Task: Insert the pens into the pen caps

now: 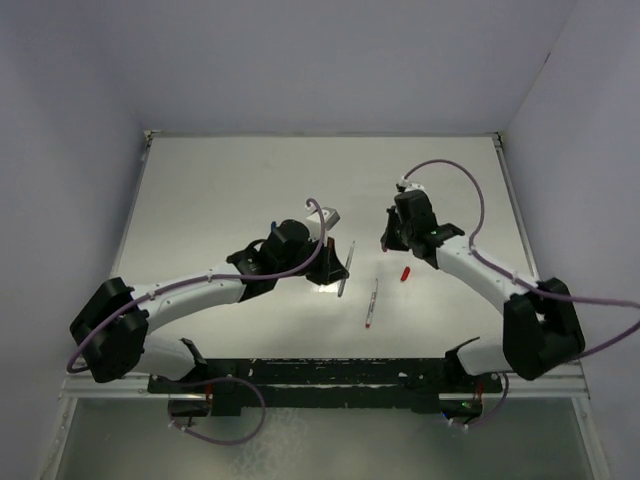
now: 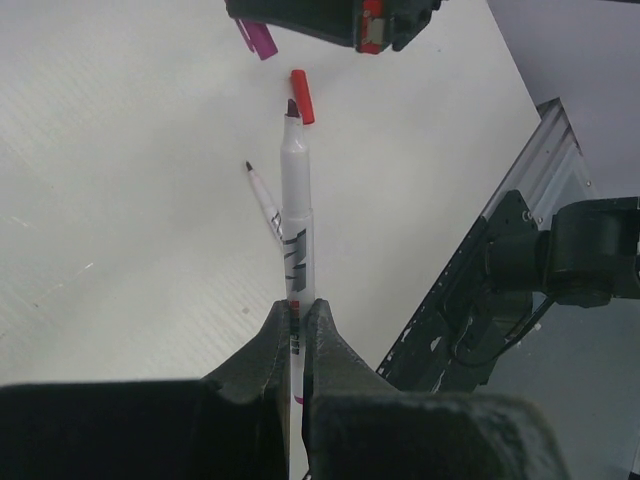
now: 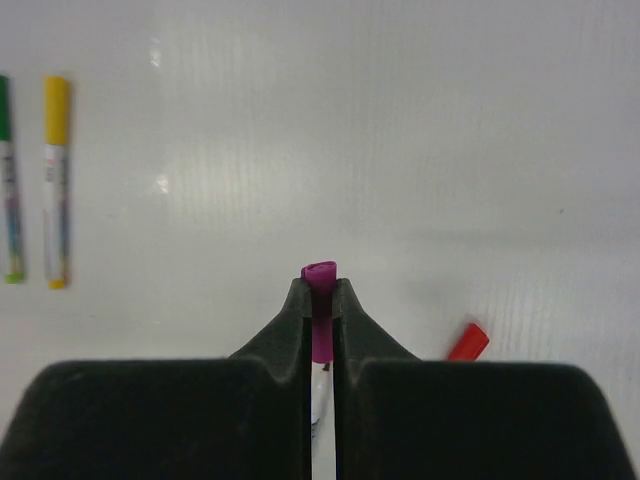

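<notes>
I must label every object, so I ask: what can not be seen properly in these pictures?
Green-capped pen: right wrist view, cut by the left edge.
Purple cap: right wrist view, sides hidden by the right gripper.
Held pen: left wrist view, rear part covered by the left gripper.
Loose pen: top view, markings too small to read.

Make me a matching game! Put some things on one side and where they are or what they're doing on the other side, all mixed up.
Things:
1. purple cap
2. red cap
3. yellow pen
4. left hand

Places or states:
A. lying beside the green pen
B. pinched in the right hand
C. lying alone on the table
D. shut on a pen

Pairs: 1-B, 2-C, 3-A, 4-D
</notes>
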Robot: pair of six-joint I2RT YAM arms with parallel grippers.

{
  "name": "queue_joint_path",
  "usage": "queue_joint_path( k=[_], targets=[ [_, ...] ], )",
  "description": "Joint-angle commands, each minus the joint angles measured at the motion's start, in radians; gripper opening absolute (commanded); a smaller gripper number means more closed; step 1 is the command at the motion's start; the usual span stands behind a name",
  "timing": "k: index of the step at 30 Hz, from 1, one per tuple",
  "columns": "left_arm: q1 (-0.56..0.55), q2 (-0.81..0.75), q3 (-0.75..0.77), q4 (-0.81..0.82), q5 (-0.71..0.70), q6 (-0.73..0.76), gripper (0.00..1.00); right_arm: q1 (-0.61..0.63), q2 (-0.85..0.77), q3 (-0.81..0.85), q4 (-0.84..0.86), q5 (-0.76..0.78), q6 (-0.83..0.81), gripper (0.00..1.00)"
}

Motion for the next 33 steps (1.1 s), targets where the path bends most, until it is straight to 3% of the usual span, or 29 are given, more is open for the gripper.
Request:
queue_joint_path(
  k=[1,16,33],
  targets=[
    [0.005,0.023,0.083,0.109,0.041,0.051,0.00,0.002,-0.204,0.036,0.084,-0.043,-0.057,0.00],
    [0.002,0.052,0.149,0.340,0.116,0.036,0.00,0.002,-0.597,-0.031,0.340,-0.140,0.048,0.00],
    [-0.006,0.076,0.225,0.315,0.112,0.047,0.00,0.002,-0.654,-0.097,0.501,-0.200,0.088,0.00]
  ],
)
